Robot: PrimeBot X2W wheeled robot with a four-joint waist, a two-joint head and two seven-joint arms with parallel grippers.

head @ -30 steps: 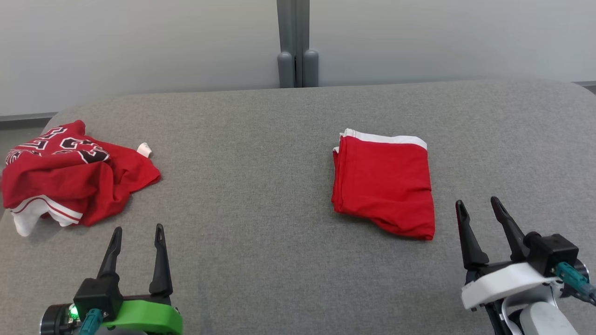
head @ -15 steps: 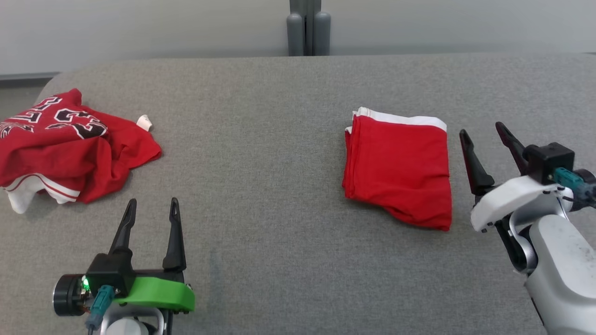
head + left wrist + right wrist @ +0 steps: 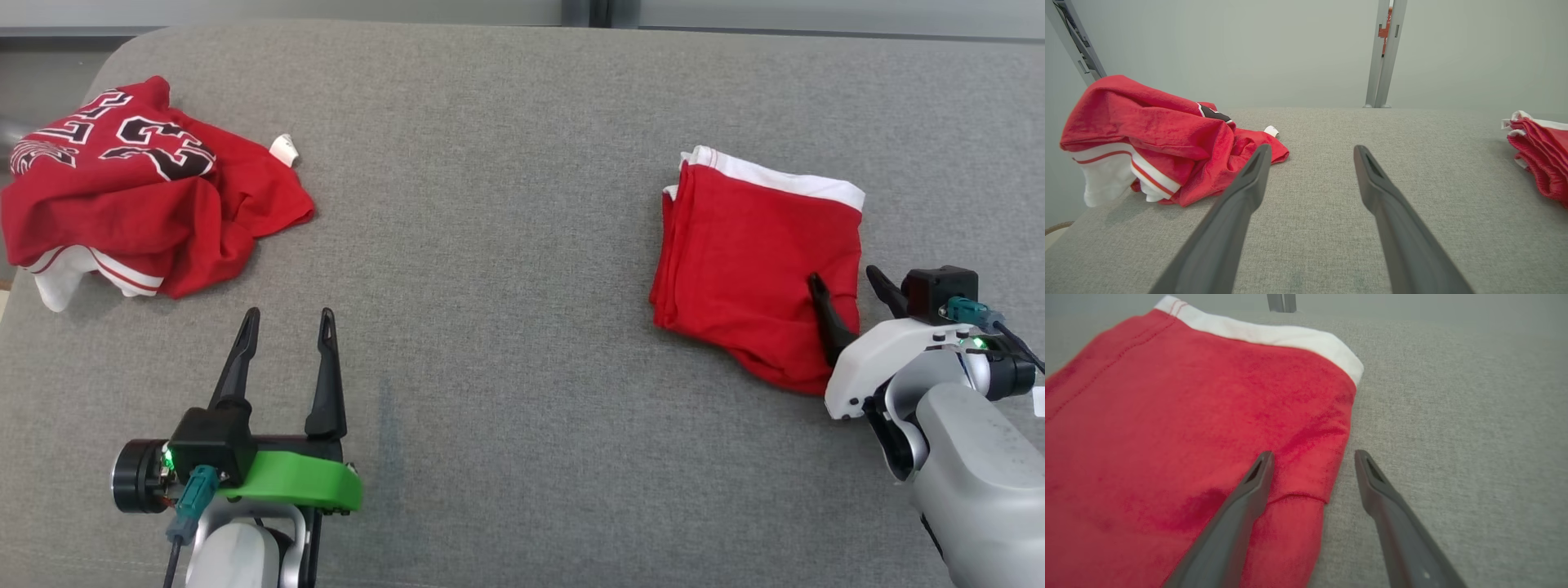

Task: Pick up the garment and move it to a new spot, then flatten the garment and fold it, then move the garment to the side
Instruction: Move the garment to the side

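Observation:
A folded red garment (image 3: pixel 751 261) with a white band along its far edge lies flat on the right of the grey table (image 3: pixel 506 245). My right gripper (image 3: pixel 842 278) is open and straddles its near right edge: in the right wrist view the left finger is over the red cloth (image 3: pixel 1188 416) and the right finger is over bare table, the gripper (image 3: pixel 1313 454) holding nothing. My left gripper (image 3: pixel 287 318) stands open and empty above the table at the near left. In the left wrist view, the folded garment (image 3: pixel 1543 159) shows at the right edge.
A crumpled red jersey (image 3: pixel 139 204) with black-and-white lettering and white trim lies at the far left by the table's edge, with a small white tag (image 3: pixel 283 149) beside it. The jersey (image 3: pixel 1155 134) is ahead and left of my left gripper (image 3: pixel 1310 149). A grey post (image 3: pixel 1384 53) stands behind the table.
The head camera has tilted down, so the whole picture has shifted. My right gripper has moved forward and left to the folded garment's right edge. The left gripper has hardly moved.

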